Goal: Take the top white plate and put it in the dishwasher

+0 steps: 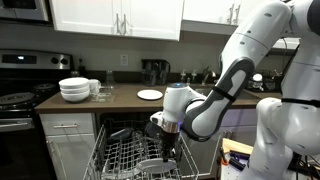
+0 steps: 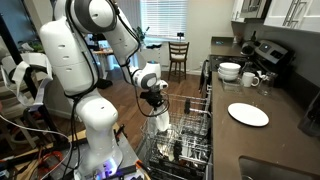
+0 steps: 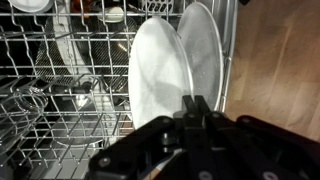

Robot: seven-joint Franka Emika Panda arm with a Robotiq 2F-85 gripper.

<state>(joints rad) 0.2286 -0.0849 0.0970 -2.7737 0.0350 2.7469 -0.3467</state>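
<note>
Gripper (image 3: 197, 103) is down in the dishwasher (image 1: 122, 152), jaws clamped on the rim of the top white plate (image 2: 161, 125), which stands on edge in the pulled-out rack. To finish well I'd seat the rim btwn tines before letting go & keep it off the 2nd white disc (image 3: 205, 50) just beside it; wrist view doesn't settle which disc is pinched. Kitchen: dark counter (image 1: 120, 101) w/ another white plate (image 1: 149, 95) & stacked bowls (image 1: 74, 90), stove (image 1: 15, 100) at its end.

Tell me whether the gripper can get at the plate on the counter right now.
Likely not yet: the gripper is down in the dishwasher rack, shut on a white plate. Once freed, the counter plate lies bare, open from above.
</note>
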